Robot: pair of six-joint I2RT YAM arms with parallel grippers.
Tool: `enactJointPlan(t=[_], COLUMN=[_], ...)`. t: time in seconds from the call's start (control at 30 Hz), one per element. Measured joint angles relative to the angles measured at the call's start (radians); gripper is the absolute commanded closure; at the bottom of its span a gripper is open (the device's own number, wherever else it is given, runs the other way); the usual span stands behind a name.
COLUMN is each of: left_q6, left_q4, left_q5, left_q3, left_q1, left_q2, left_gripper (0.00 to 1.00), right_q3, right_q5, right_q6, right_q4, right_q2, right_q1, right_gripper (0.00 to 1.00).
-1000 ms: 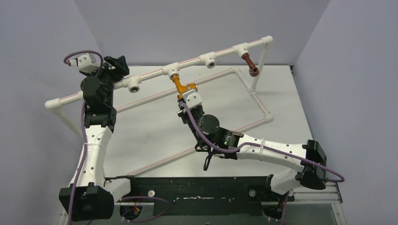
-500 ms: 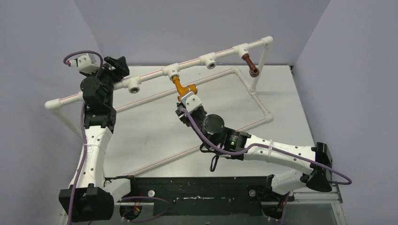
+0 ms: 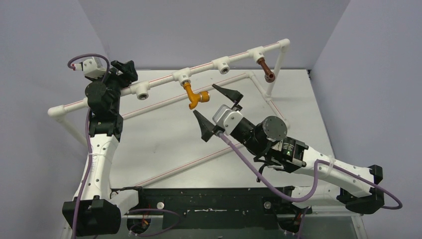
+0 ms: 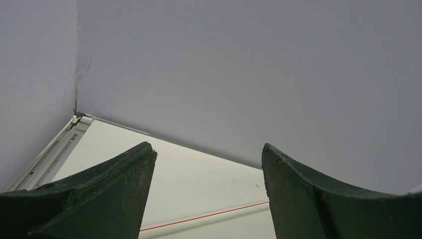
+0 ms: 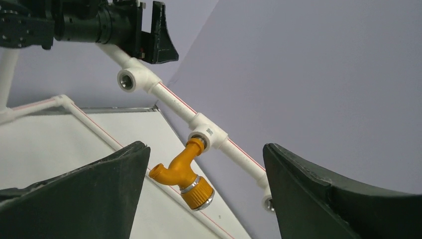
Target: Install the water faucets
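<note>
From above, the orange-yellow bent faucet (image 3: pixel 195 95) hangs from the white pipe frame (image 3: pixel 159 82) and slants down toward the counter (image 3: pixel 164 139). The right end effector (image 3: pixel 216 110) is just beside it, wide open and holding nothing. The dark reddish-brown faucet (image 3: pixel 266 68) hangs farther right on the frame. The left end effector (image 3: pixel 124 69) is well apart from both.

In the left wrist view, the left end effector (image 4: pixel 206 149) is open and empty, with no faucet in sight.

In the right wrist view, the orange-yellow bent faucet (image 5: pixel 184 172) is straight ahead between the spread fingers (image 5: pixel 99 194), not touching them.

Orange-yellow faucet (image 3: pixel 195 96): hangs from a pipe rail (image 3: pixel 201 68) tee, silver end pointing right.
Reddish-brown faucet (image 3: pixel 266 69): I note it hanging near the rail's right end.
</note>
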Motion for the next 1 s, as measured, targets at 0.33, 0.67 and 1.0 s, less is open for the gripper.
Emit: enactJointPlan(t=[0.33, 0.67, 1.0], left_q6=[0.0, 0.0, 0.0], left_q4=[0.0, 0.0, 0.0], left_q5=[0.003, 0.003, 0.004], left_q3=[0.0, 0.0, 0.0], left_q1=[0.0, 0.001, 0.001], left_q2=[0.0, 0.0, 0.0], left_gripper=[0.25, 0.25, 0.25], right_q3=[0.003, 0.003, -0.002], right_q5=[-0.038, 0.051, 0.23], right_q6=[-0.328, -0.533, -0.64], right_q4=[-0.125, -0.104, 0.08], right_q2=[0.101, 0.226, 0.357], right_q1=[0.0, 0.0, -0.01], right_gripper=[0.08, 0.12, 0.3])
